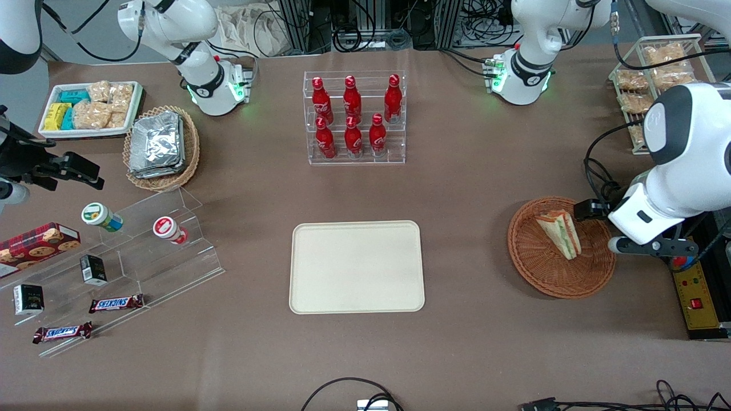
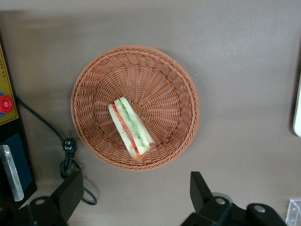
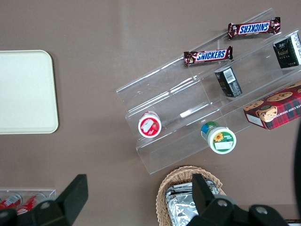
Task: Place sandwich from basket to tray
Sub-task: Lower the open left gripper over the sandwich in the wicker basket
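Near the middle of the front camera's view lies the tray (image 1: 357, 267), cream and bare, flat on the brown table (image 1: 457, 342). A little farther from that camera and off toward the working arm's end sits the round orange-brown basket (image 1: 542, 274). The sandwich (image 1: 561, 232) lies inside it, resting on its side so the bread, orange and green layers show along the cut edge; in the wrist view the sandwich (image 2: 131, 127) sits slightly off the middle of the basket (image 2: 169, 80), one end near the woven wall. The gripper (image 2: 136, 195) hangs above the table just beside the basket's rim, its two fingers (image 2: 70, 193) spread wide apart with nothing between them, touching neither basket nor sandwich. Farther still, about mid-table, a clear rack of red bottles (image 1: 354, 117) stands upright in two rows
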